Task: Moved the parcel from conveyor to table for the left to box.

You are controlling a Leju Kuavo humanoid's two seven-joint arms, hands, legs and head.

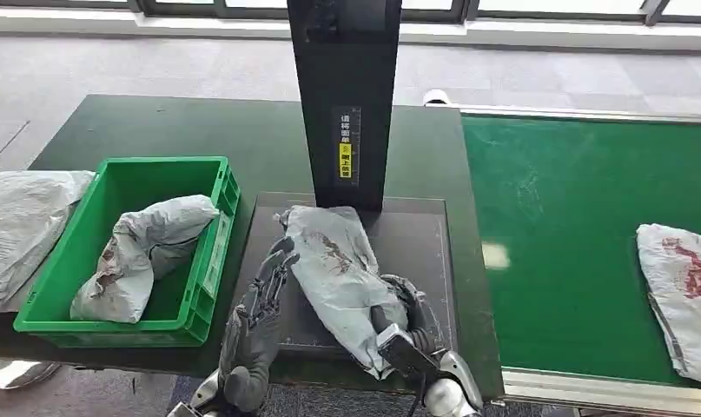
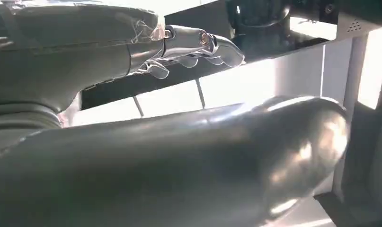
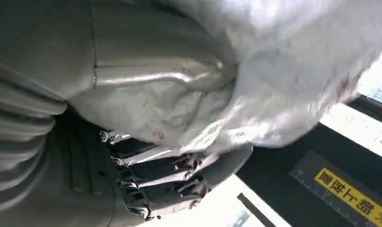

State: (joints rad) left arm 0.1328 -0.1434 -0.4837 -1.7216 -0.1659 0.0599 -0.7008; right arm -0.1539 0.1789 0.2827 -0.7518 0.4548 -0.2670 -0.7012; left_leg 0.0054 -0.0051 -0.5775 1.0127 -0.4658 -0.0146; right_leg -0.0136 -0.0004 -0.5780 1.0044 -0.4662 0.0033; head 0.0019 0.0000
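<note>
1. The right robot hand (image 1: pixel 407 326) comes up from the near edge of the counter (image 1: pixel 112 122), its fingers closed around the near end of the parcel (image 1: pixel 338 269); in the right wrist view the thumb (image 3: pixel 165 75) presses into the crinkled wrap.
2. The left robot hand (image 1: pixel 258 304) reaches forward beside the parcel, its dark fingers stretched out with the tips at the parcel's left edge; its fingers are spread and hold nothing.
3. The parcel is a soft grey plastic mailer, wrinkled, with reddish smears, held up over the dark scanning mat (image 1: pixel 416 243) below the black post (image 1: pixel 345 95).
4. A green plastic crate (image 1: pixel 203 261) left of the mat holds another crumpled grey mailer (image 1: pixel 142 252).
5. A third grey bag (image 1: pixel 16 226) lies at the counter's left end.
6. On the green conveyor (image 1: pixel 555 226) to the right rests one more mailer (image 1: pixel 685 287).
</note>
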